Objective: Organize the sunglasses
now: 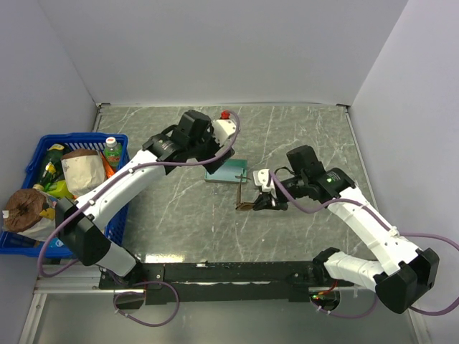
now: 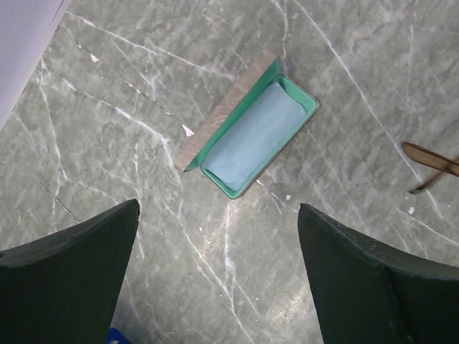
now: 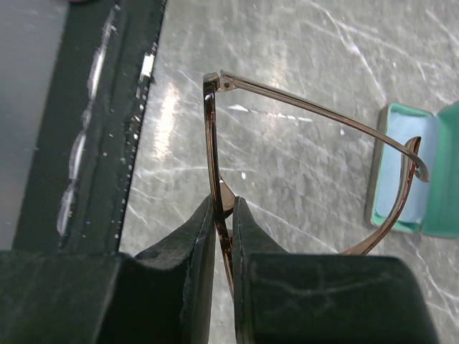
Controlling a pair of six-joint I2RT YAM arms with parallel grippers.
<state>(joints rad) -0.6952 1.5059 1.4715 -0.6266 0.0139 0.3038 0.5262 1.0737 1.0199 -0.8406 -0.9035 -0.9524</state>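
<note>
The right claw [image 3: 224,215] is clamped on the thin front frame of the sunglasses [image 3: 212,143], likely light and fragile, near the desk's [image 1: 301,136] middle beside the open case [image 2: 247,136], while the left claw [image 2: 217,208] gapes wide.

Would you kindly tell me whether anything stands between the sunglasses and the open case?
On the table between them, nothing visible. The sunglasses are held in the right gripper. But a light blue cloth fills the case, and the open left gripper hangs close beside it, which may crowd the approach.
</note>
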